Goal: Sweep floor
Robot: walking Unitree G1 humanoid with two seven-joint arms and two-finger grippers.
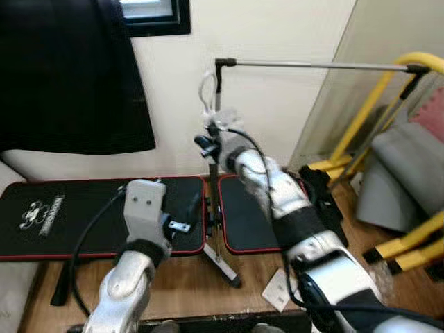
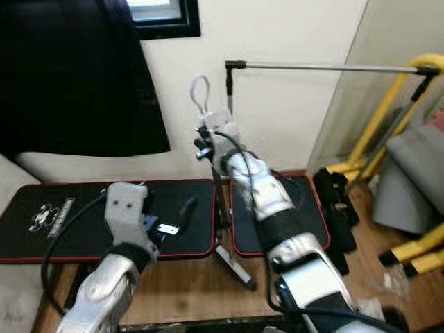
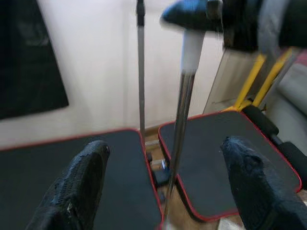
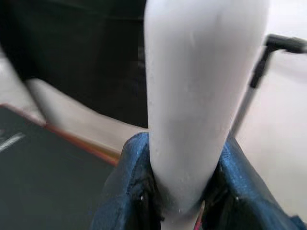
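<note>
Sweeping — barely begun, we judge: our right gripper [image 4: 180,191] clenches the broom handle [image 4: 201,96] at frame centre, shaft running down between two black mats [image 1: 104,215]; our left gripper [image 3: 168,187] is spread wide beside the shaft — floor work remains.

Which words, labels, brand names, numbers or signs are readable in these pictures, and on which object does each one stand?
No text can be read.
White logo print on the left black mat: a small emblem with a line of letters beside it, too blurred to read.
White paper on the floor: too small to tell whether anything is printed on it.
</note>
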